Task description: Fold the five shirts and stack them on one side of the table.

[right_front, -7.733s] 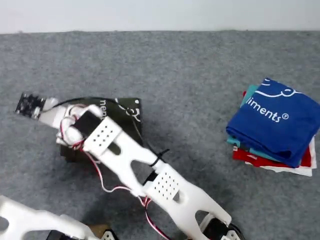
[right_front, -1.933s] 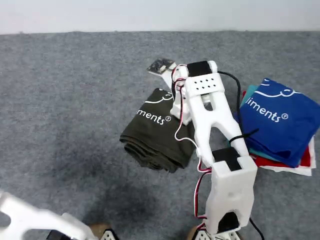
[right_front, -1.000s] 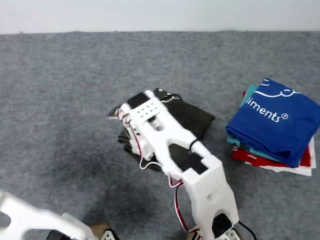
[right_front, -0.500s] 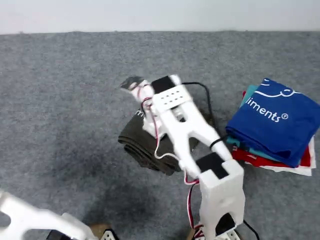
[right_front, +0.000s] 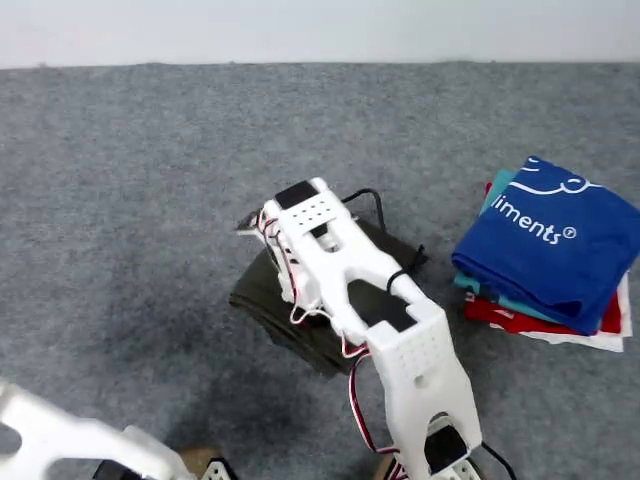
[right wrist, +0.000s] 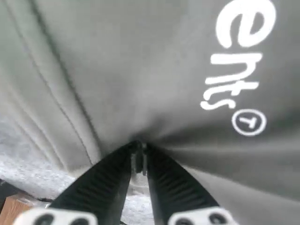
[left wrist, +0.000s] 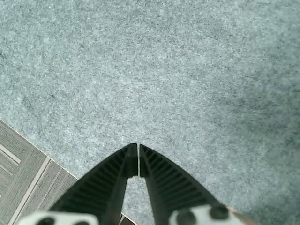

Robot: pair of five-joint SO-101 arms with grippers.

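Note:
A folded dark olive shirt (right_front: 262, 290) with white print lies in the middle of the grey table. My right arm (right_front: 315, 235) stretches over it and hides most of it. In the right wrist view my right gripper (right wrist: 139, 151) is shut, its tips pressing a pucker into the olive shirt (right wrist: 164, 70). At the right side of the table stands a stack of folded shirts with a blue shirt (right_front: 550, 245) on top, then teal (right_front: 475, 283), red (right_front: 500, 312) and white (right_front: 590, 342). My left gripper (left wrist: 138, 154) is shut with nothing in it, above bare grey table.
Grey felt (right_front: 150, 150) covers the table, with open room at the left and back. My left arm (right_front: 60, 440) rests at the near left corner. The table's edge and a tiled floor (left wrist: 18, 173) appear in the left wrist view.
The olive shirt came from the table's left to the middle. In the last second my right arm swung back over the shirt's left part, and the shirt shifted slightly left. The left arm kept still.

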